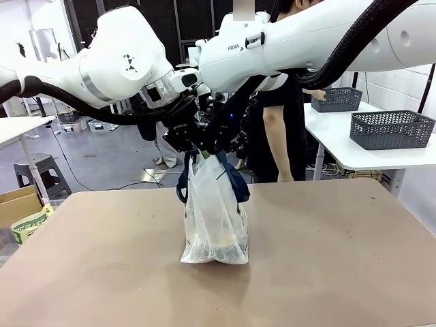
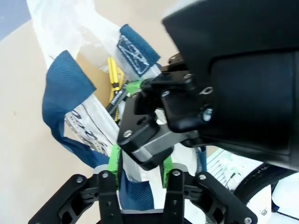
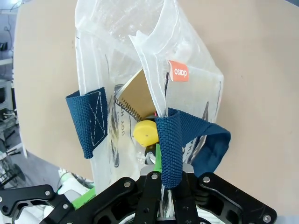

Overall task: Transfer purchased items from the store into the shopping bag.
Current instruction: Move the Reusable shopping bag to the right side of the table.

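Right gripper (image 3: 159,173) clamped on a navy strap (image 3: 170,140) of the shopping bag (image 1: 212,218); left gripper (image 2: 140,163) with pads parted astride the opposite rim. The bag stands mid-way across the table (image 1: 340,259), a kraft pack (image 3: 138,100) inside. Judged stage: loading finished; next, release and lift clear without toppling the bag

A tan bench (image 1: 340,259) spans the lower frame. Behind it lies grey floor (image 1: 102,160) with loose cables (image 1: 129,184), a grey stool (image 1: 41,167) at left and a white table (image 1: 334,136) at right.
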